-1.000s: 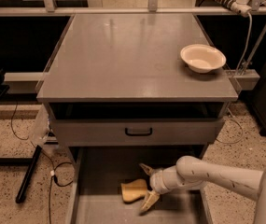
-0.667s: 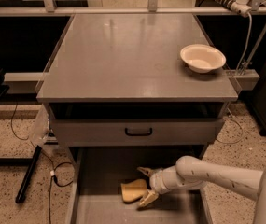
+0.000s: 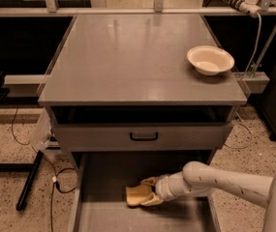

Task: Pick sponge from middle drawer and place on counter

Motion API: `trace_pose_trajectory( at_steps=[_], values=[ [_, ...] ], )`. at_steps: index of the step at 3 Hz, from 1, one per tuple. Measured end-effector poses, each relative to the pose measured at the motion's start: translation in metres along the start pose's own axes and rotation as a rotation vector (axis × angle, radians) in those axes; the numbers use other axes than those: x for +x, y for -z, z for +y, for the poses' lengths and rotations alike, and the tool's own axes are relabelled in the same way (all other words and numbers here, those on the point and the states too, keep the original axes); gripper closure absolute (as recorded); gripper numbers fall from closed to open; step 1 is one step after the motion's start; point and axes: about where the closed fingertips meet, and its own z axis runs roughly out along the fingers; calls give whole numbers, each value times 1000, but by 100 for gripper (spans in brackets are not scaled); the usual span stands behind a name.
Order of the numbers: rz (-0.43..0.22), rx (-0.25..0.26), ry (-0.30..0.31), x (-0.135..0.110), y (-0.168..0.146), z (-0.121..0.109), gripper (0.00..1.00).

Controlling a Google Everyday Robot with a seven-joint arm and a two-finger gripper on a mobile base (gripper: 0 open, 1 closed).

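Inspection covered one cabinet, seen from in front and above. The counter [image 3: 128,57] filled the upper centre of the frame; its grey top was smooth and slightly glossy. A cream round bowl [image 3: 210,60] stood upright on it near the right edge, toward the front.

Below the counter's front edge sat a grey drawer front [image 3: 103,138] bearing a small black handle [image 3: 144,137]. It was closed, with a dark gap above it.

The middle drawer [image 3: 103,178] was extended toward the bottom of the frame, with its flat grey floor and low side walls exposed. The sponge [image 3: 135,195], pale yellow, lay flat on the drawer floor at lower centre, well away from both side walls.

The white arm [image 3: 224,182] entered from the lower right corner and reached leftward and low into the drawer. The gripper [image 3: 146,191] was at the right end of the sponge, just above the drawer floor. One finger [image 3: 149,181] lay along the sponge's far edge and the other along its near edge. Both appeared pressed against the sponge, gripping it between them. The sponge was still in contact with the drawer floor.

A black cable [image 3: 55,178] lay on the speckled floor at lower left.
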Motion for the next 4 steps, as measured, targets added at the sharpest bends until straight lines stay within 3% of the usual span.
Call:
trace_pose_trajectory(
  at_steps=[1,2,3,4],
  values=[
    [0,0,0,0,0,0,88],
    [5,-15,-19,-5,7,7,100],
    [-39,-28,-16,-30,38,19,100],
    [-85,-6,24,-64,92,32,100]
  ],
)
